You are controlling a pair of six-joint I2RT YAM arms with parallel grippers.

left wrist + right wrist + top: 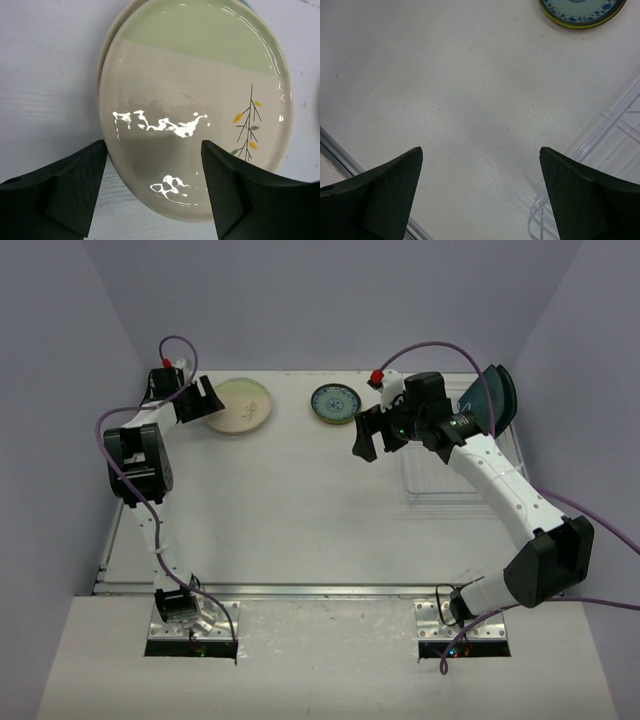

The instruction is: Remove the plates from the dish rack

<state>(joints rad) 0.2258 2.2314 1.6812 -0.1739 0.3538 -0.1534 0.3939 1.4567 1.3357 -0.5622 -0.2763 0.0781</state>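
A cream plate (241, 405) with a pale green band and a twig drawing lies flat at the table's far left, and a second rim shows under its left edge (104, 50). My left gripper (203, 400) is at that plate's edge, open, with the near rim (165, 150) lying between the spread fingers. A small teal-patterned plate (335, 403) with a lime rim (580, 12) rests flat at the far middle. My right gripper (372, 440) hangs open and empty over bare table, left of the dish rack (440, 492). A dark-teal plate (497, 400) stands at the rack's far end.
The right arm's forearm (495, 475) crosses over the white wire rack (605, 160). A sliver of light blue (246, 2) shows beyond the cream plate. A metal strip (300, 590) marks the table's near edge. Purple walls close in the far side and both flanks.
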